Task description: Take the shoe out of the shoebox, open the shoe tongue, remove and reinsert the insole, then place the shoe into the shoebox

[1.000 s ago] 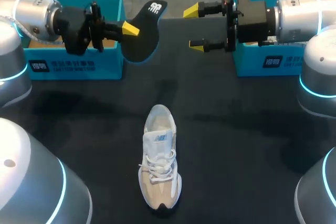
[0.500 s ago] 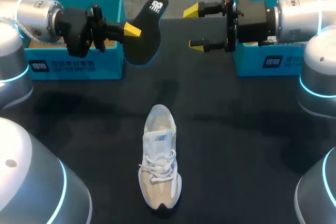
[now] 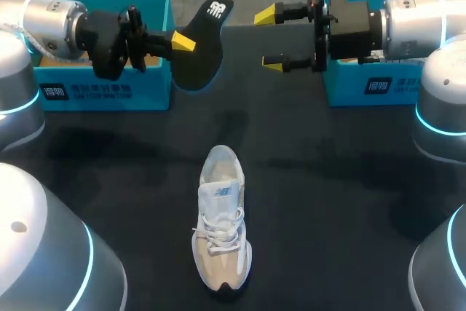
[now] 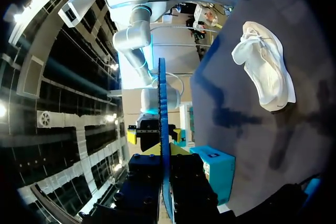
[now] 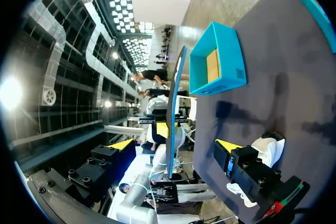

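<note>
The black insole point(image 3: 198, 47) hangs above the table's far side, with my left gripper point(image 3: 182, 41) shut on its edge. In the left wrist view the insole point(image 4: 163, 119) shows edge-on as a thin blade between that gripper's fingers. My right gripper point(image 3: 271, 39) faces it from the right, open, with a gap between its yellow tips and the insole. From the right wrist view the insole point(image 5: 175, 103) stands ahead of the open gripper point(image 5: 175, 145). The white and beige shoe point(image 3: 220, 220) lies on the dark table, nearer the front, laces up, apart from both grippers.
A blue shoebox point(image 3: 102, 92) stands at the back left, behind my left arm. A second blue box point(image 3: 364, 85) stands at the back right under my right arm. The shoe point(image 4: 265, 69) and the left box point(image 5: 215, 61) also show in the wrist views.
The left gripper shifted slightly right and tilted the insole a little a second ago; since then nothing moves. The right arm has stayed still.
</note>
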